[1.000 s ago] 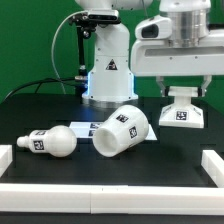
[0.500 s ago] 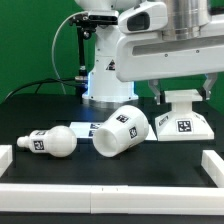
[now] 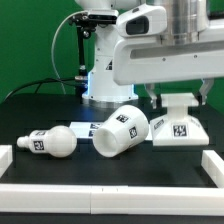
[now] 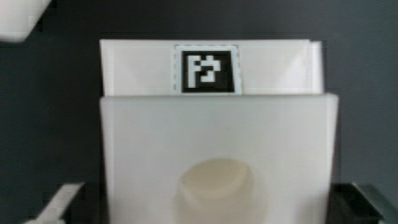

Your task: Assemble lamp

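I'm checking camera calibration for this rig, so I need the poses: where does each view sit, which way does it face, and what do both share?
Exterior view: off the arm, at the table side opposite the robot pedestal, facing across toward it; sees bulb, shade, base, plus the arm and hand.
Wrist view: on the wrist, looking down along the hand onto the base; only fingertips show.
Shared: the tagged base, held between the hand's fingers.

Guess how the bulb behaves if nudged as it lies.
The bulb lies on its side with a round head, so it would probably roll, curving toward its narrower end. Matte white plastic suggests it is rigid and fairly light.
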### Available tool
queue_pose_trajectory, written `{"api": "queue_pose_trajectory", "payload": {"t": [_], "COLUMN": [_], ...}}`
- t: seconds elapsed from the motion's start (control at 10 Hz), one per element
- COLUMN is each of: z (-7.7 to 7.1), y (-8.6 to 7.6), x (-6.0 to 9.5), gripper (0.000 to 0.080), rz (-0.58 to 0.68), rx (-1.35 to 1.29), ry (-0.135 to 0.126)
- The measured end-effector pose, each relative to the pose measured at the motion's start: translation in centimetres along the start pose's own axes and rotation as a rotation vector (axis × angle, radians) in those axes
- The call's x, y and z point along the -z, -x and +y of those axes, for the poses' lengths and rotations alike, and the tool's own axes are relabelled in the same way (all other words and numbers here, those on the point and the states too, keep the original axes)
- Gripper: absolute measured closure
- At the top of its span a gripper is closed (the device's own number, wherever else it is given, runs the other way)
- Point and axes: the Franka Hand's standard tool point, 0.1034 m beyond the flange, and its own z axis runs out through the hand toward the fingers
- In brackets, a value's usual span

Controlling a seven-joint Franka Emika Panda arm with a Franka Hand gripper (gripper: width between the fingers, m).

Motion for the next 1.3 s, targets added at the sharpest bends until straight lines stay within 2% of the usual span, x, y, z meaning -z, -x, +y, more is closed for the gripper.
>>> {"api": "queue_pose_trajectory", "payload": {"t": [0.1, 0.2, 0.3, 0.7, 1.0, 1.3], "z": [0.4, 0.6, 0.9, 0.8, 0.7, -0.7], "y": [-2.5, -4.2, -4.7, -4.6, -5.5, -6.0], "x": [0.2, -0.1, -0.5, -0.8, -3.5, -5.5], "gripper": [0.0269, 0.0269, 0.0269, 0.0269, 0.0269, 0.0269], "rz": [-0.013, -0.009, -0.010, -0.009, 0.008, 0.021], "rx": [0.056, 0.104, 0.120, 0.116, 0.084, 0.070], "ry": [0.048, 0.059, 0.057, 0.058, 0.061, 0.060]}}
